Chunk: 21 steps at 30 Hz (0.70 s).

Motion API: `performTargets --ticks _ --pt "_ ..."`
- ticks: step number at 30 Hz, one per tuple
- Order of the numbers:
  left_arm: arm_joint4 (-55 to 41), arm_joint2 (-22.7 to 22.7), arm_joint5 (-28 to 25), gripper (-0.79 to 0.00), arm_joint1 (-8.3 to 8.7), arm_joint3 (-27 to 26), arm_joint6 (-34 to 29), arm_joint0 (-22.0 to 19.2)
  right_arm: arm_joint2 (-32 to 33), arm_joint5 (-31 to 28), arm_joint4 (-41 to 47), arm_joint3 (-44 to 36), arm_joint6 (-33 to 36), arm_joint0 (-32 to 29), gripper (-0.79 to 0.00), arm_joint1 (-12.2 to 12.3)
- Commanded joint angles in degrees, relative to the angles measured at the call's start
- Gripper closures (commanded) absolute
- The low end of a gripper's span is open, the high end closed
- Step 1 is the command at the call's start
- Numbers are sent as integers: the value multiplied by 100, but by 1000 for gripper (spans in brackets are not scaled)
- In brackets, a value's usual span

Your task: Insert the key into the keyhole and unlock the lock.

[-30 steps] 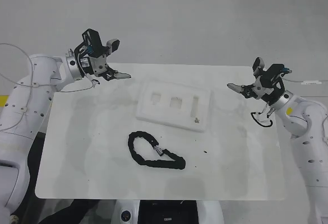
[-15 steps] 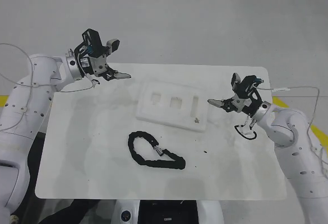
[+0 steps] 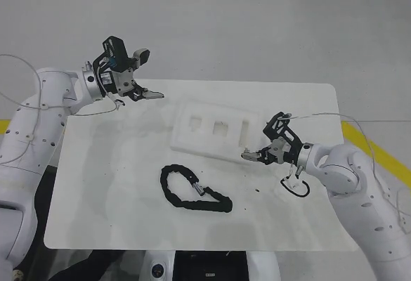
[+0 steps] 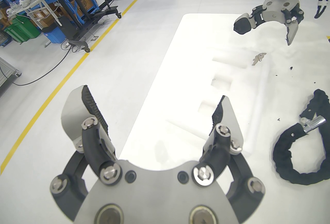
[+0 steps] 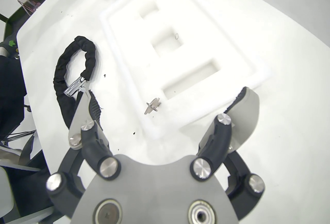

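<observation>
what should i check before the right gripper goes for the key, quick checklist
1. right gripper open: ok
2. key lying loose on the foam tray, nothing over it: ok
3. key centred ahead of the open gripper, wrist view: ok
4. lock on the table, apart from the tray: ok
5. its metal end showing the keyhole: cannot tell
6. left gripper open, by the far table corner, away from the lock: ok
</observation>
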Motion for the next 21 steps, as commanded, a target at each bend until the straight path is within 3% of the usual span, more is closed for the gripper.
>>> performTargets --ticks 1,21 --pt "0 0 0 -785 0 0 0 0 -11 51 21 -116 113 -38 -785 8" --pt "0 0 0 -785 0 0 0 0 -239 162 295 -188 425 -24 -785 -1"
